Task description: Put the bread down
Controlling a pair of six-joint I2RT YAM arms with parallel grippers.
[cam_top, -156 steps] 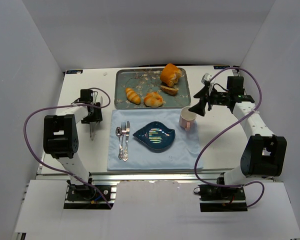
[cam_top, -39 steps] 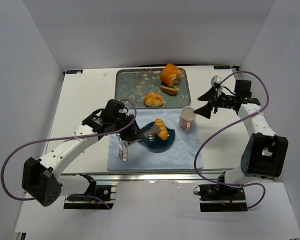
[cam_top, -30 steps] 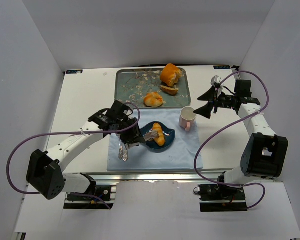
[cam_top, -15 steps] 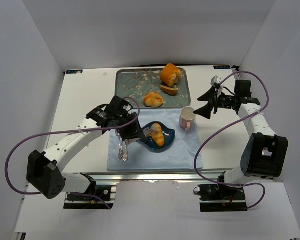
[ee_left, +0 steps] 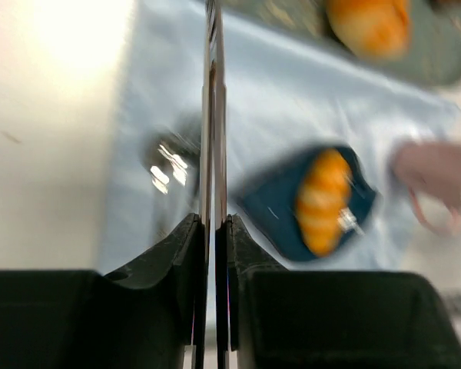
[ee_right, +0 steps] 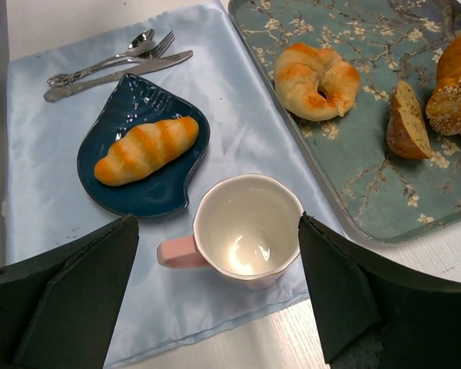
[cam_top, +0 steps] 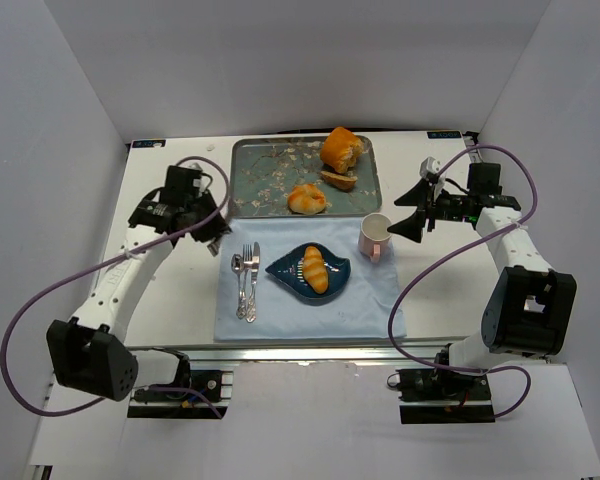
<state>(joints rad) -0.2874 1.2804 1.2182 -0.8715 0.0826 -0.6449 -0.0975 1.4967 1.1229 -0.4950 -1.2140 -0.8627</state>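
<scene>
The bread is a small ridged golden roll lying on the dark blue leaf-shaped plate, with nothing touching it. It also shows in the left wrist view as a blurred bread and in the right wrist view as the bread. My left gripper hovers over the table at the cloth's upper left corner, well left of the plate. That left gripper is shut on a pair of metal tongs, with nothing between them. My right gripper hangs open above the pink cup; the right gripper is empty.
A pink cup stands right of the plate on the light blue cloth. Fork, spoon and knife lie left of the plate. Behind, a patterned tray holds a pale bun and an orange loaf with a cut slice.
My left gripper let go of the bread on the blue plate, drew back up and to the left, and shut. The right arm barely moved.
</scene>
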